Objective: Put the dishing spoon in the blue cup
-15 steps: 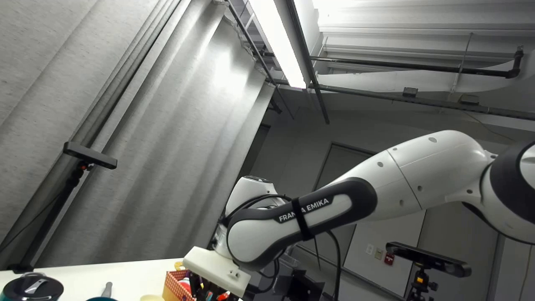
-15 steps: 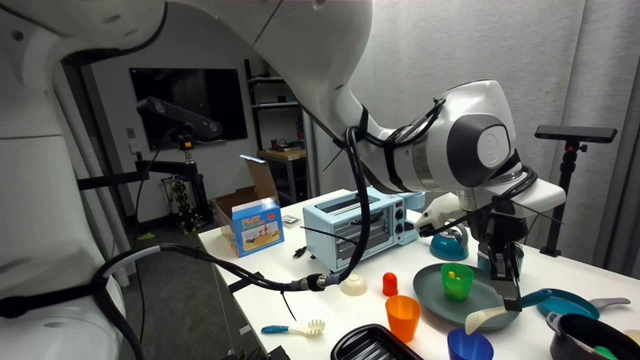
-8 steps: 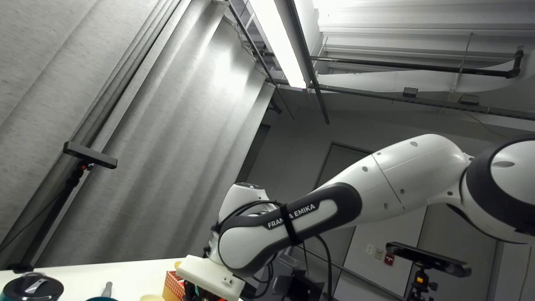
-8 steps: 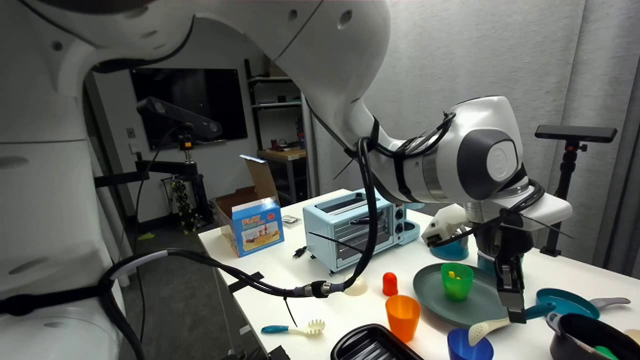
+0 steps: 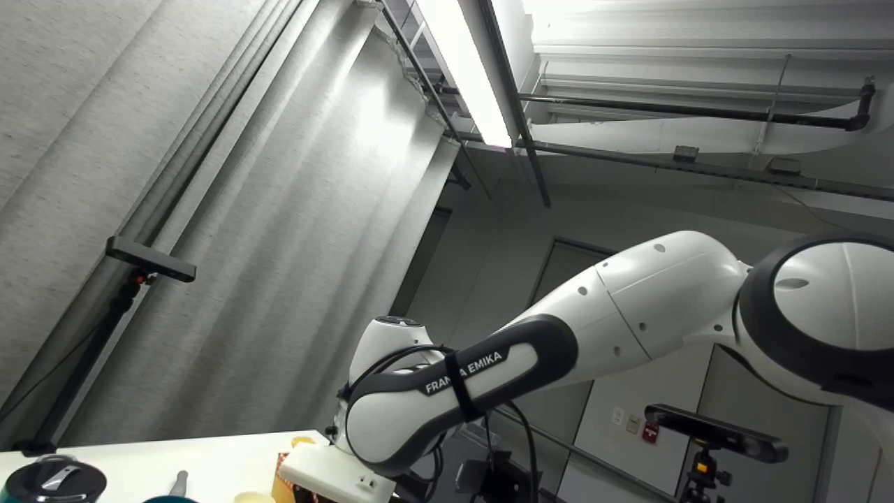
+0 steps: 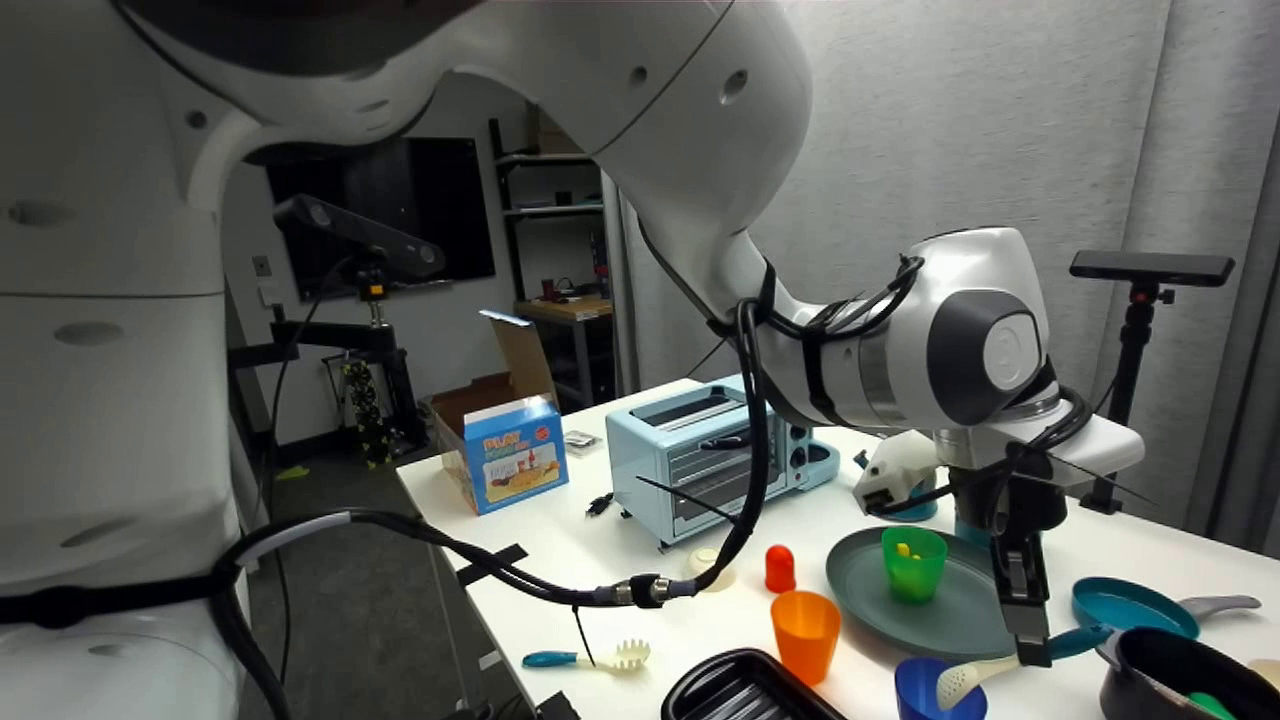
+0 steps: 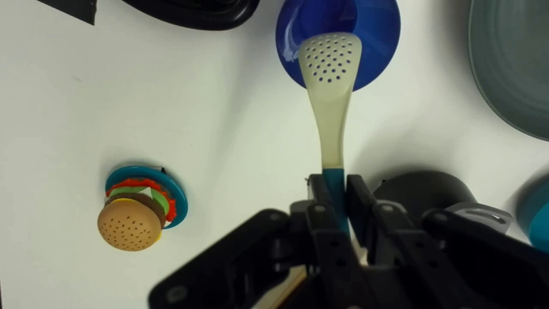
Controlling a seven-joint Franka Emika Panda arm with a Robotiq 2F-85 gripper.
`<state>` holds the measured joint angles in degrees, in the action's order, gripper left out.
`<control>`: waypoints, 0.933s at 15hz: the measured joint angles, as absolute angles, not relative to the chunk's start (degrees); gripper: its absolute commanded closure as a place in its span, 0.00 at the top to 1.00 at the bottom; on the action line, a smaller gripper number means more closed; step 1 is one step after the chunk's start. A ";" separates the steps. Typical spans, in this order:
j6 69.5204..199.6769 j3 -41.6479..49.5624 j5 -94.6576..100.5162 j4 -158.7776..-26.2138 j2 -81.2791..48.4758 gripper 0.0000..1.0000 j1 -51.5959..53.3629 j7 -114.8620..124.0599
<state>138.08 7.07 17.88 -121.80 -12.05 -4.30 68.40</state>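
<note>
My gripper [image 7: 336,184] is shut on the teal handle of the dishing spoon [image 7: 331,120], which has a cream head with holes. The gripper also shows in an exterior view [image 6: 1033,640], low over the table. The spoon [image 6: 965,683] lies nearly level there, its head tilted slightly down. The blue cup [image 7: 381,40] stands upright at the top of the wrist view, with the spoon head overlapping its opening. The cup also shows in an exterior view [image 6: 913,690], partly behind the spoon head. I cannot tell whether the head touches the cup.
A dark pot [image 6: 1140,670] stands close to the spoon's handle end. A grey-green plate [image 6: 860,590] holds a green cup [image 6: 914,565]. An orange cup [image 6: 805,640], a black tray [image 6: 735,690] and a teal pan [image 6: 1120,605] are nearby. A toy burger [image 7: 131,223] lies in the wrist view.
The arm and gripper have moved down and slightly to the right in an exterior view. The held spoon has come lower, its head now in front of the blue cup.
</note>
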 measured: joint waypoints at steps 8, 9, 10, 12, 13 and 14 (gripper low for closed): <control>138.08 7.00 17.60 -121.73 -14.73 0.04 -2.31 67.85; 138.08 7.00 17.60 -121.73 -14.99 0.04 -1.98 67.85; 138.08 7.00 17.60 -121.73 -15.20 0.41 -1.69 67.85; 138.08 7.00 17.57 -121.73 -15.49 0.50 -1.25 67.85; 138.08 7.00 17.54 -121.73 -15.59 0.58 -1.10 67.85; 138.08 7.00 17.51 -121.73 -15.69 0.65 -1.01 67.85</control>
